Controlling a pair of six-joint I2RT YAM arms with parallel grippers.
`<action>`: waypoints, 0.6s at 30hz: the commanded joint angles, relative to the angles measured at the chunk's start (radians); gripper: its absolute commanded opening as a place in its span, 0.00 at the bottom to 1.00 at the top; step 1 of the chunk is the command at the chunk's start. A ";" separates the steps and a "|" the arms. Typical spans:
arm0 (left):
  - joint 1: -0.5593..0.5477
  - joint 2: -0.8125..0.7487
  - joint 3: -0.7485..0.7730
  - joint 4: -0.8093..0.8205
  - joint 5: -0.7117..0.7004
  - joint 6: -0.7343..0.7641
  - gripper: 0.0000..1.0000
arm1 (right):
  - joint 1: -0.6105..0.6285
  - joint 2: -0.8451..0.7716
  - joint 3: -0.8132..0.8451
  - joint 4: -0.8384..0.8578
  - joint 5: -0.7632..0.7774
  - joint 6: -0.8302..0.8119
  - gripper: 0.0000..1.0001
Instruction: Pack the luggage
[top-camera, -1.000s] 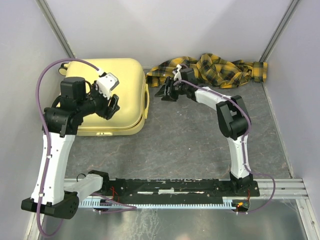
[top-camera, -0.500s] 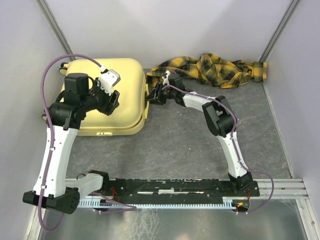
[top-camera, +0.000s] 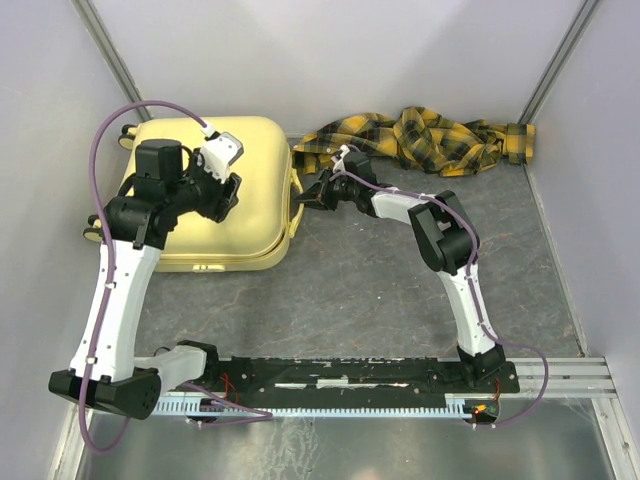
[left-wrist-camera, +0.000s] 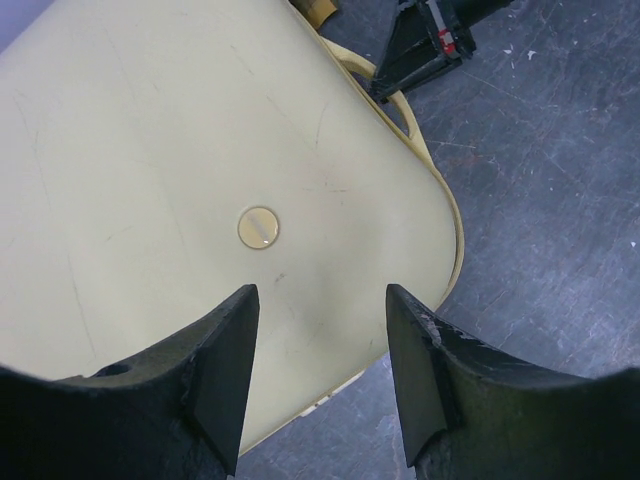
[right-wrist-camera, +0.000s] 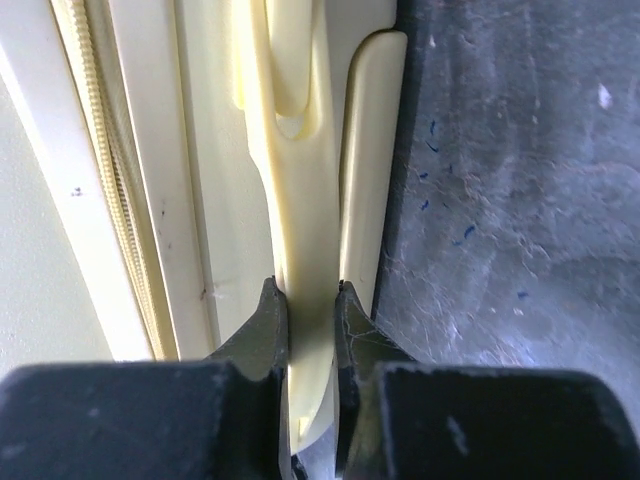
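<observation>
Right end effector (right-wrist-camera: 308, 292) clamps the handle (right-wrist-camera: 300, 180); left end effector (left-wrist-camera: 320, 298) hovers spread over luggage (left-wrist-camera: 150, 180).

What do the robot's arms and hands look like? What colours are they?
Both the left arm and right arm have long white tube pieces joined by chunky black joints. A thin purple cable runs along each. The left hand and right hand each have two black, wedge-shaped fingers.

Lab booth: plain grey walls (top-camera: 330, 50), mounting rail (top-camera: 570, 372)
</observation>
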 joint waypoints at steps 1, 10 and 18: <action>0.006 0.009 0.030 0.067 -0.031 -0.008 0.60 | -0.070 -0.153 -0.080 -0.058 -0.042 -0.033 0.02; 0.006 0.049 0.041 0.100 -0.009 -0.036 0.60 | -0.225 -0.350 -0.259 -0.318 -0.094 -0.261 0.02; 0.005 0.085 0.079 0.091 0.050 -0.048 0.60 | -0.483 -0.423 -0.254 -0.752 -0.183 -0.700 0.02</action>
